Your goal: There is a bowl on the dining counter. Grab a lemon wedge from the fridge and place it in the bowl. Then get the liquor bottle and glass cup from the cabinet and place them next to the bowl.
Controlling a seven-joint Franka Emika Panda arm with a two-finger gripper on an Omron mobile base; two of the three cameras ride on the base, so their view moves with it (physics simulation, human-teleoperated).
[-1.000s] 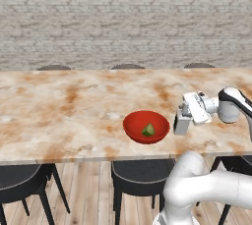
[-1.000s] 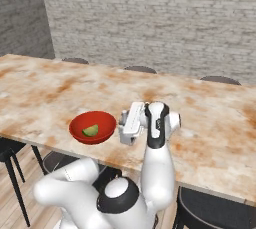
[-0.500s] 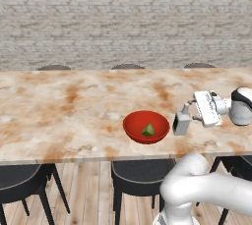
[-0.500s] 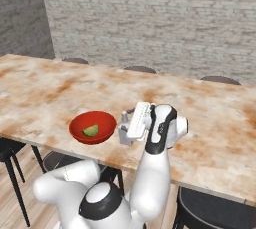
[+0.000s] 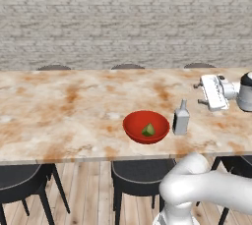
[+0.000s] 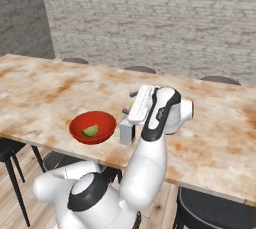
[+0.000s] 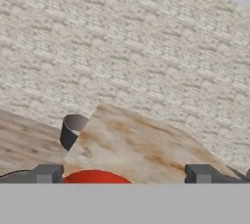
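Dining counter [image 5: 59,111]: red bowl [image 5: 145,126] near front edge, lemon wedge [image 5: 148,130] inside. Liquor bottle [image 5: 181,118] stands upright just right of the bowl, long axis vertical, neck up. Gripper [image 5: 201,94], fingers spread and empty, hangs above and to the right of the bottle, clear of it. Glass cup not placed yet.
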